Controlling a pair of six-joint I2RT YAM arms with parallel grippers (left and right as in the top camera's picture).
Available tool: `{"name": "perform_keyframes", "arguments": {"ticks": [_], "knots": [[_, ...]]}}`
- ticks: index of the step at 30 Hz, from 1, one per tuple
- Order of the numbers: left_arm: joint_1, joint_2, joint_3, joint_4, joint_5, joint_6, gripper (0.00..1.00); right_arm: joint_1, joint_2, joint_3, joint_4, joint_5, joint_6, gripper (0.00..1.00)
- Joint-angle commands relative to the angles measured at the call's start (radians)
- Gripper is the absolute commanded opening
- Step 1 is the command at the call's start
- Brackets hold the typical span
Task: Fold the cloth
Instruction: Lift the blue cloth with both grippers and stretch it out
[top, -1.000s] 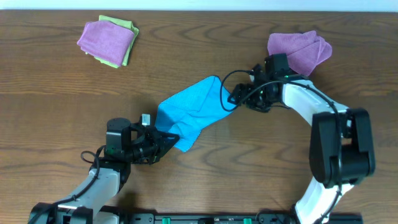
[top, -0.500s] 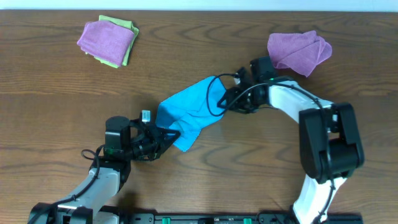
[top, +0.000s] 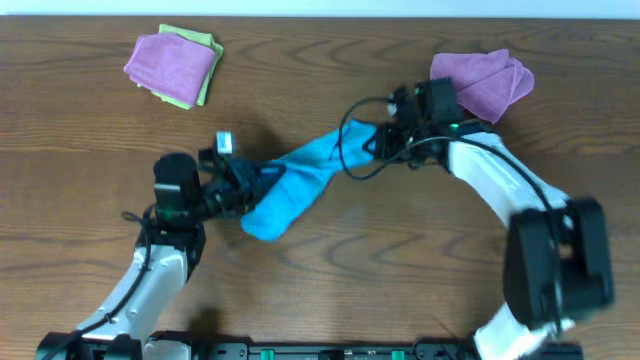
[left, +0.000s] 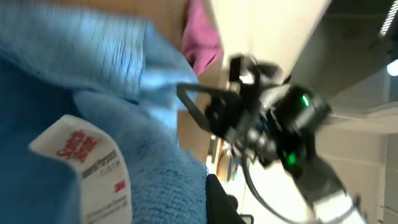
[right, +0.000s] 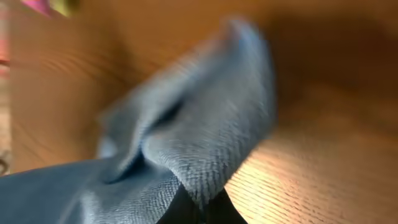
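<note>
Both left gripper (top: 262, 179) and right gripper (top: 378, 146) clamp cloth (top: 302, 176); left wrist alone shows tag (left: 87, 169).

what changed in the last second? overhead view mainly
The left gripper swung toward the far side of the table, dragging its end of the cloth along; the right gripper shifted slightly the same way. The cloth went from a spread patch to a narrower, bunched band between them. The left kept its hold; the right just closed on the cloth. The purple cloth and the purple-on-green stack stayed put.
</note>
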Motion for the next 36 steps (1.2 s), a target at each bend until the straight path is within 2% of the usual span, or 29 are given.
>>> {"name": "perform_keyframes", "arguments": {"ticks": [1,7,10,16,22,26,31,36], "knots": [[0.018,0.006,0.076,-0.004,-0.077,-0.001,0.06,-0.004,-0.101,0.002,0.04,0.0,0.003,0.01],[0.06,0.116,0.217,-0.003,-0.11,0.04,0.06,-0.004,-0.136,0.015,0.196,0.039,0.053,0.01],[0.061,0.274,0.385,-0.003,-0.078,0.081,0.06,-0.004,-0.102,0.056,0.232,0.095,0.047,0.01],[0.065,0.471,0.647,-0.005,0.001,0.135,0.06,-0.03,-0.021,0.182,0.259,0.127,0.029,0.01],[0.087,0.571,0.842,-0.145,0.049,0.232,0.06,-0.074,0.055,0.385,0.159,0.128,-0.009,0.01],[0.106,0.574,0.889,-0.195,0.085,0.275,0.06,-0.084,0.055,0.452,0.082,0.127,-0.047,0.01],[0.127,0.574,0.896,-0.24,0.164,0.315,0.06,-0.08,0.055,0.464,-0.042,0.127,-0.08,0.01],[0.134,0.574,0.896,-0.437,0.262,0.484,0.06,-0.06,0.055,0.464,-0.217,0.128,-0.167,0.01]]}}
